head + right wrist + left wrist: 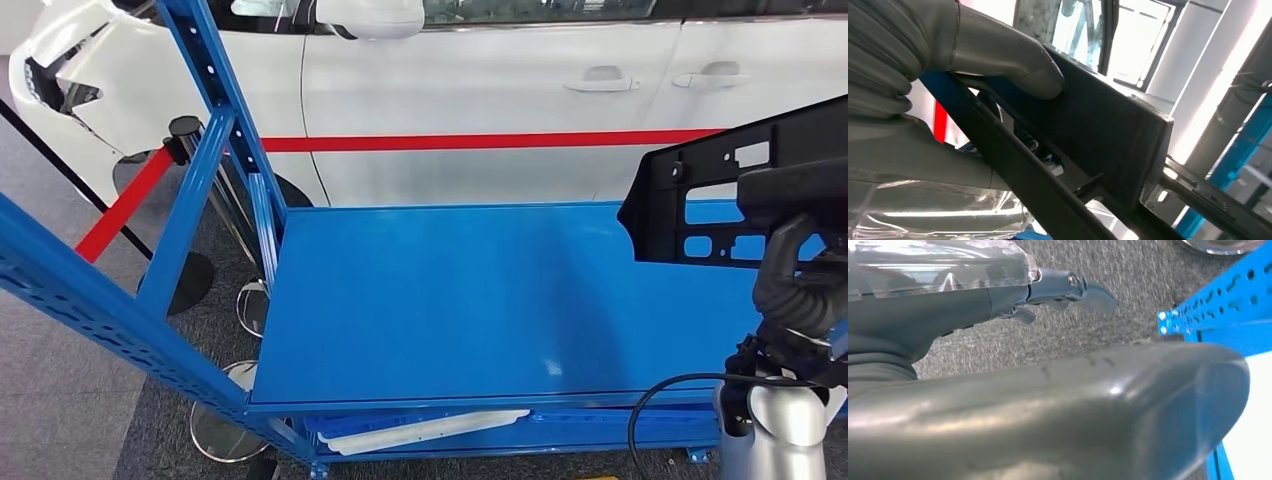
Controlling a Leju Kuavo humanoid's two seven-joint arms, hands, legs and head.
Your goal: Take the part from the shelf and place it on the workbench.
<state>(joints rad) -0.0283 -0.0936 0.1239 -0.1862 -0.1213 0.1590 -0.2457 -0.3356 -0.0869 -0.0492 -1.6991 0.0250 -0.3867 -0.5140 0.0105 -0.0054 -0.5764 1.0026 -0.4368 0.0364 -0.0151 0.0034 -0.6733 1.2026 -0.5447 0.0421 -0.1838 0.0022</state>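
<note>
The part [700,190] is a black plastic panel with square cut-outs, held upright at the right of the head view. My right hand [800,270] grips its right end, above the right side of the broad blue metal surface [480,300]. In the right wrist view the grey thumb [998,55] presses on the flat face of the black part [1108,130]. My left hand [1048,405] hangs low over grey carpet beside a blue perforated frame [1208,305]; its fingers [1068,290] are stretched out and hold nothing.
Blue slanted uprights [210,90] and a perforated beam [90,290] frame the left side. A white part [420,430] lies on the lower level. Behind stand a white car [500,80], a red belt barrier [480,140] and round stanchion bases [225,430].
</note>
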